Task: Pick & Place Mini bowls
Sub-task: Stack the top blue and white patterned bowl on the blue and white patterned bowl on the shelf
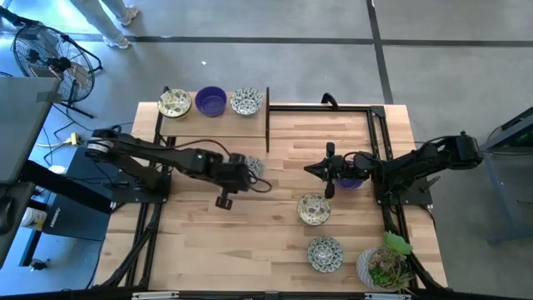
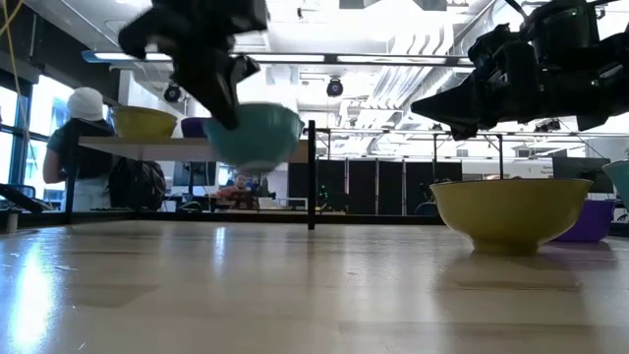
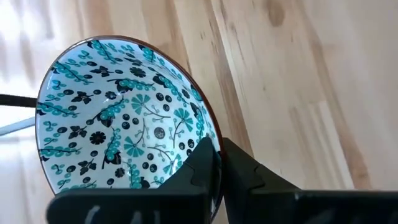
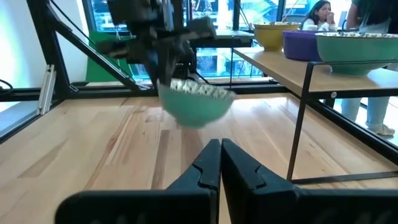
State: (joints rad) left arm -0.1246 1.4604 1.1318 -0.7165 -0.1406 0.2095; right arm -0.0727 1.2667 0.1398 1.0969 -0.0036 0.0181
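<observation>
Above the wooden table [image 1: 250,242], left hand [image 3: 214,163] grips a floral bowl [image 3: 118,118], seemingly airborne.

Open wooden table [image 1: 216,250] surface is lying across the near-left area, offering unobstructed passage. The raised shelf [image 1: 218,123] is blocking the far-left edge, carrying three bowls. The left gripper [image 1: 250,171], holding a patterned bowl [image 3: 118,118] above the table, is occupying the centre. Two patterned bowls [image 1: 314,208] and a potted plant [image 1: 385,265] are crowding the near-right; the right gripper [image 1: 316,169] is hanging beside a purple bowl [image 1: 350,182].
</observation>
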